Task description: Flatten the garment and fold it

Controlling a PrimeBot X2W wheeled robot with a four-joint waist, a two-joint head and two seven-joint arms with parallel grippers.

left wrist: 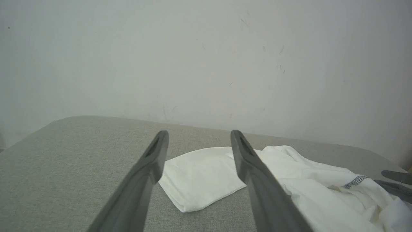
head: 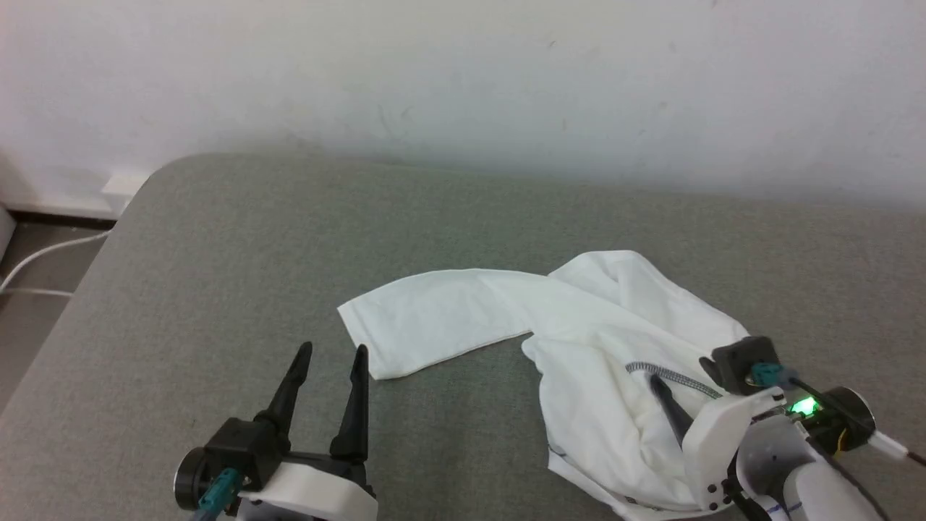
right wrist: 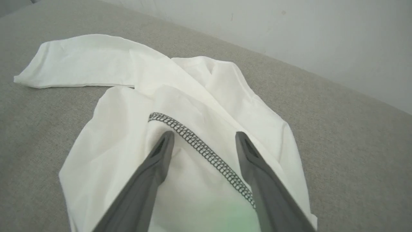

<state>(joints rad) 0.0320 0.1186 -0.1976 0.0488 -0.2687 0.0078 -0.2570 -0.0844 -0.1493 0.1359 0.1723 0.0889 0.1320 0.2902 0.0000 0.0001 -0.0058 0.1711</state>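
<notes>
My left gripper stands spread above the grey cushion, holding nothing, just short of a sleeve. My right gripper is spread too, empty, fingers straddling a dark zigzag seam on the garment, which lies crumpled right of centre. Beyond it rises a pale wall.

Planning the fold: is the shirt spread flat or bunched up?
Bunched. The garment lies crumpled, folds overlapping beneath the open right hand; one flap stretches leftward.
</notes>
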